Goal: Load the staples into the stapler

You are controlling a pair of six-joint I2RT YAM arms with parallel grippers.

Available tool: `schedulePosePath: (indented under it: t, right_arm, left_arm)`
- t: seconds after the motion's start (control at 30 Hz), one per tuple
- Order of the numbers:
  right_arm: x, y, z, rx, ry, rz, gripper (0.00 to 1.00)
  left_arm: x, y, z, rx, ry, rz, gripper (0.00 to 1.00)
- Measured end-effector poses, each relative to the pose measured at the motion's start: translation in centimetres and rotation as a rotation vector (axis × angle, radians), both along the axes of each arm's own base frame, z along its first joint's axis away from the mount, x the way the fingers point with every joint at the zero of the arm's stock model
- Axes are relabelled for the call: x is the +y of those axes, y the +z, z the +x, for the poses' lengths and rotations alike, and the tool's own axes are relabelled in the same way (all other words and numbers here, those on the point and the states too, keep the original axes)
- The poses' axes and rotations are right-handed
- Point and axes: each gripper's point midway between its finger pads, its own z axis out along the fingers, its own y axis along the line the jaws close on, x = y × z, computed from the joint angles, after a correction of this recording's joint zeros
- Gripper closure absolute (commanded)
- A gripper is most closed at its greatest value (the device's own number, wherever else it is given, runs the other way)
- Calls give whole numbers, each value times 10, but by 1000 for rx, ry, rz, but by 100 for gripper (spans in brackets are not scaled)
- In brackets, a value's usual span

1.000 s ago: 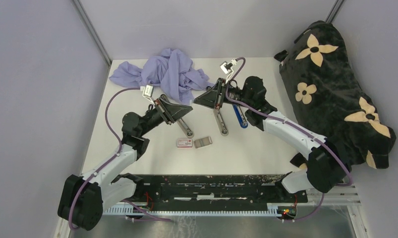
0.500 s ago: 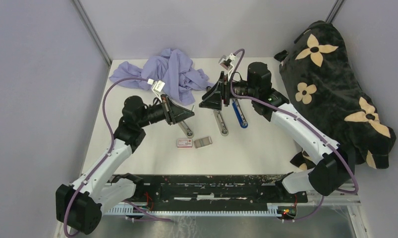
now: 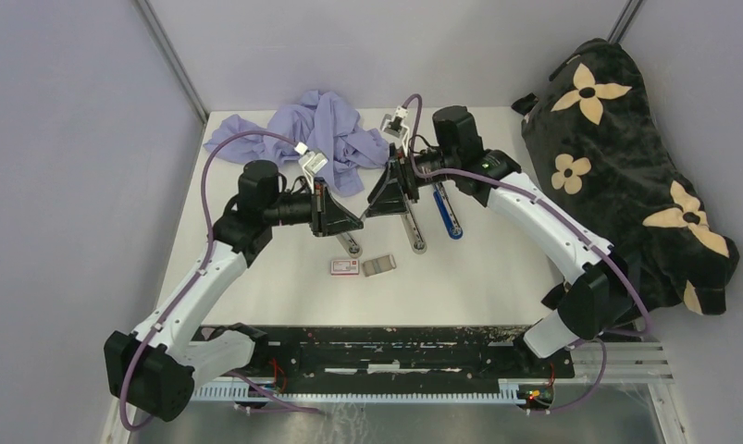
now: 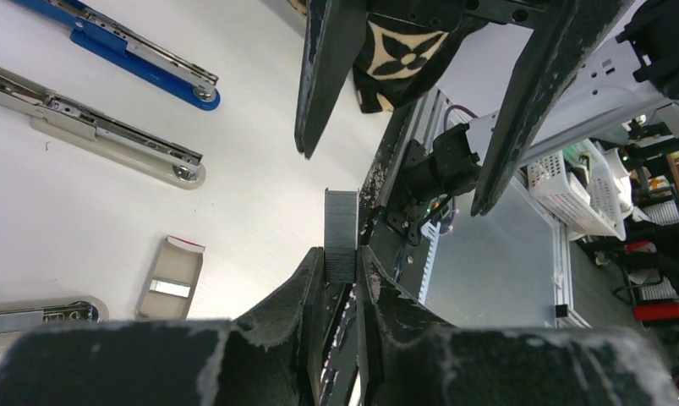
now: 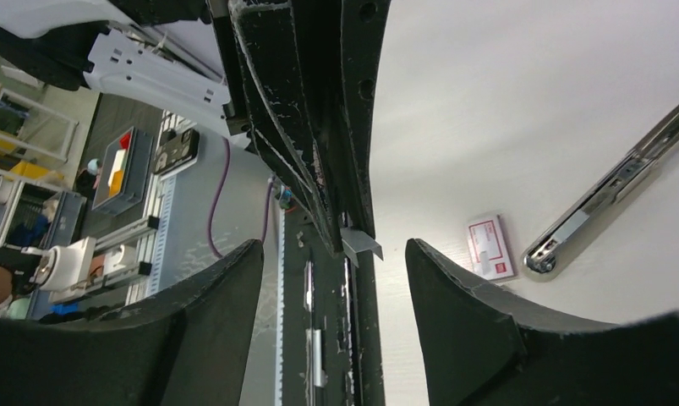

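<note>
Silvery staples (image 4: 340, 218) lengthwise in left gripper (image 4: 342, 259)

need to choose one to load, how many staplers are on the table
3: blue stapler rightmost, beige stapler beside it, second beige stapler near the red box. The cloth could hide more.

The white tabletop (image 3: 497, 268) bears a crumpled purple cloth (image 3: 303, 129) at its far side. Mid-table lie a blue stapler (image 3: 449, 220), a beige stapler (image 3: 414, 231) and a second beige stapler (image 3: 350, 244), all opened. Nearer lie a red-and-white box (image 3: 345, 267) just beside a grey tray (image 3: 379, 265), with a black flowered bag (image 3: 626, 166) at the right.
</note>
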Motion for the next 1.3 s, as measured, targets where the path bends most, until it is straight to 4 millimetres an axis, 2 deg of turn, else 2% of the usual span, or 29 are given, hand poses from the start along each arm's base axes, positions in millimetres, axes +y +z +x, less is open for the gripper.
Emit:
schedulePosePath:
  t: [0.13, 0.43, 0.73, 1.03, 1.2, 1.3]
  right_arm:
    - [6, -11, -8, 17, 47, -47, 37]
    - [12, -30, -21, 44, 109, -111, 54]
    - [10, -30, -24, 40, 122, -115, 67]
    - [9, -31, -25, 30, 131, -117, 88]
    - [8, -33, -25, 19, 130, -125, 93]
    - [6, -37, -23, 0, 106, -143, 96]
  left_arm:
    - [1, -6, -4, -6, -26, 23, 88]
    - [-1, -6, -13, -27, -77, 36, 88]
    - [-2, -7, -18, -40, -107, 35, 89]
    - [-3, -6, -21, -41, -126, 32, 88]
    - [-2, -8, -22, -41, -129, 39, 74]
    - [-1, -11, -20, -43, -115, 51, 60]
